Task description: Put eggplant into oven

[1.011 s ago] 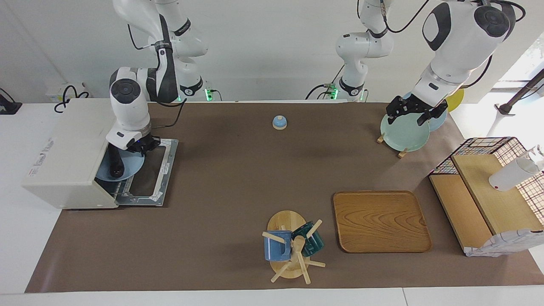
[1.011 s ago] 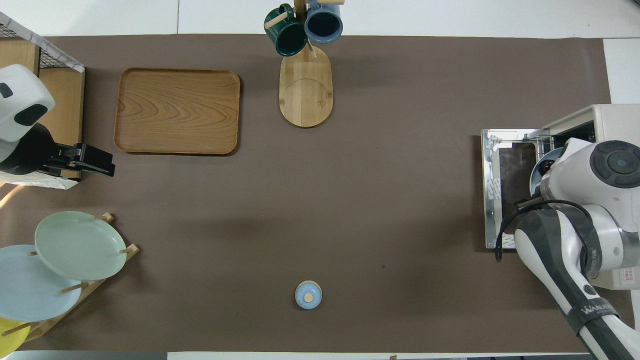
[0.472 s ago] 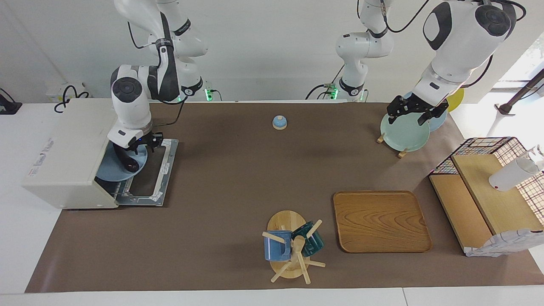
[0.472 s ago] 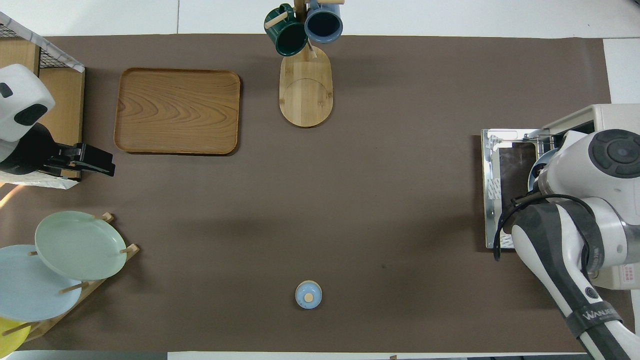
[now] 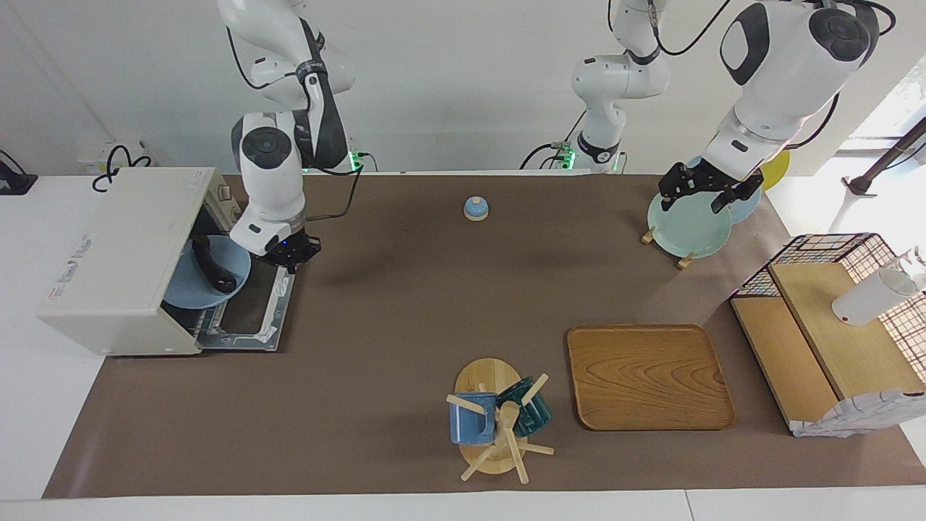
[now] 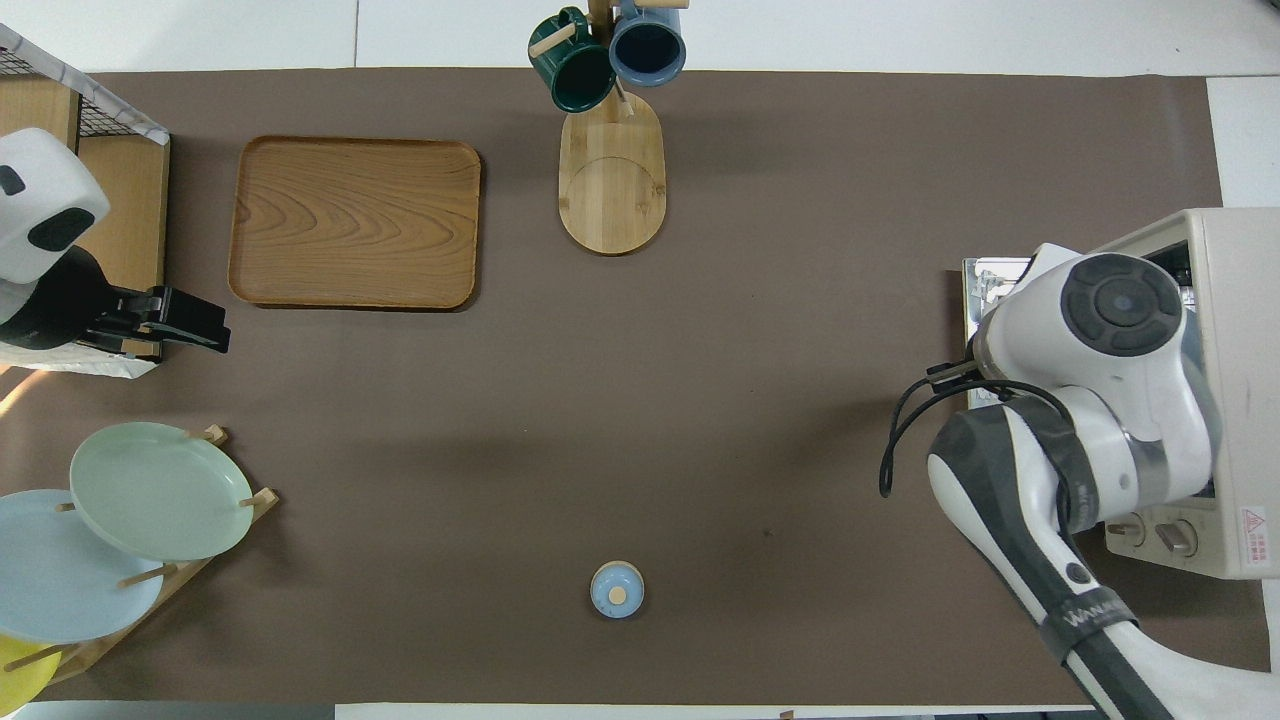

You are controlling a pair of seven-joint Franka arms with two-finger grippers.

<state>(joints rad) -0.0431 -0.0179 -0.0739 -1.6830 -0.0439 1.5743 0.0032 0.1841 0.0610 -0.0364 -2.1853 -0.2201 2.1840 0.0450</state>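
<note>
At the left of the facing view, the oven (image 5: 116, 260) stands with its door (image 5: 249, 307) folded down flat onto the bench (image 5: 405, 304). Inside the mouth a blue plate (image 5: 189, 286) rests on the rack, and the eggplant (image 5: 211, 264) lies across that plate (dark, slightly curved, its whole length in sight). The right end effector (image 5: 289, 253) hangs over the edge of the open door nearest the robots, apart from the eggplant; whether its fingers are wide or narrow I cannot tell. In the overhead view this arm's wrist covers the oven (image 6: 1235, 390) mouth at the right edge.

At the upper right of the facing view the left end effector (image 5: 698, 192) waits over the pale green plate (image 5: 687, 228) in the plate rack, fingers spread apart and holding nothing. In the overhead view it (image 6: 195, 330) shows at the left edge.
</note>
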